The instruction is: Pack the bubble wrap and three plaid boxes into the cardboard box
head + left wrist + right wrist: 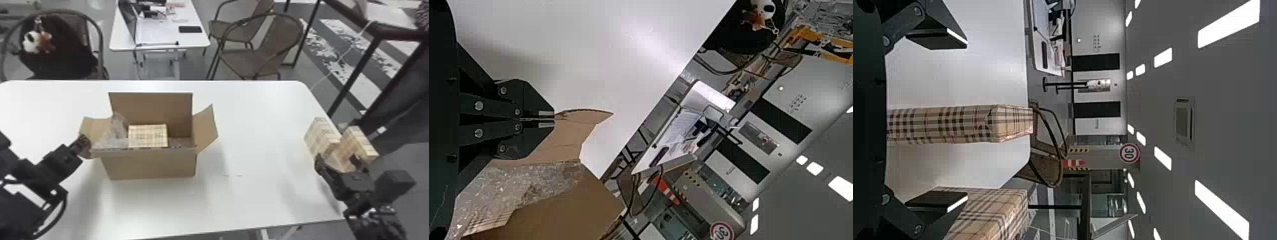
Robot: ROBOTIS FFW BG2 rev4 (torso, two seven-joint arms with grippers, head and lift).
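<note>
Head view from above, wrist views sideways, close

Cardboard box (153, 164), left of centre: plain tan-brown. Bubble wrap (110, 134), at its left: translucent, whitish grey. Boxed plaid piece (147, 135): pale yellow-beige, darker grid. First plaid box (320, 135) and second plaid box (359, 143), at right: beige, checked; in the right wrist view, black bands with fine reddish lines. Table (261, 127): plain white. Chair (255, 60), upper right of centre: brown. Toy (32, 41), upper left: black and white. Flooring (360, 63), upper right: grey-and-white stripes.
</note>
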